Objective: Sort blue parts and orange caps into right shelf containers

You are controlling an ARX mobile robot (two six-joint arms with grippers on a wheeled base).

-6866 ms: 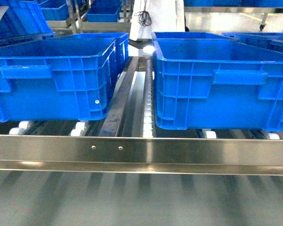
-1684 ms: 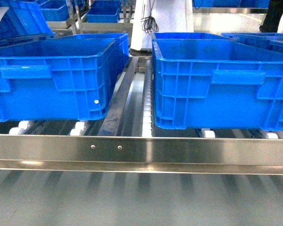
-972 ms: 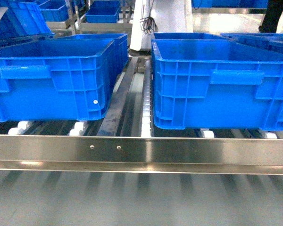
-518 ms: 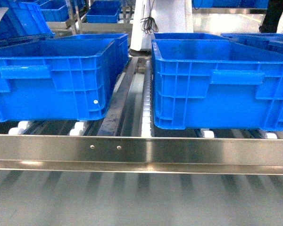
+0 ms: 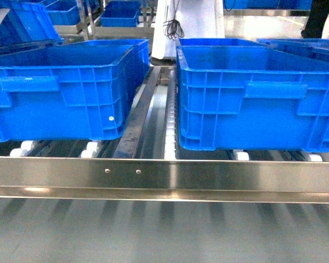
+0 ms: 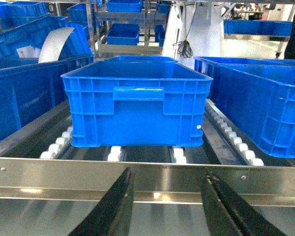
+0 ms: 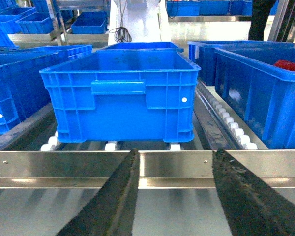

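Parted at the bottom of each wrist view are two dark fingers with nothing between them: the left gripper [image 6: 169,206] is partly open and holds nothing, and the right gripper [image 7: 174,196] is likewise parted and bare. Neither gripper shows in the head view. Just beyond the fingertips runs the front rail [image 5: 164,175] of the shelf [image 6: 147,177], a shiny steel band with small screws, and behind it sit rows of white rollers [image 5: 170,137]. On those rollers stand the right shelf containers: the left crate [image 5: 60,93] lies ahead of the left arm, the right crate [image 5: 257,98] ahead of the right arm, with a roller lane and a dark steel divider between them, so they stand apart. Both are upright with bar handles facing the robot. Their insides are only partly seen from this low angle. No blue parts or orange caps can be made out in any view. Farther right, another crate [image 7: 265,93] holds something red [image 7: 290,65]. Behind everything are more blue bins [image 6: 123,34] on racks and a white column [image 5: 186,24] with a hanging black cable.
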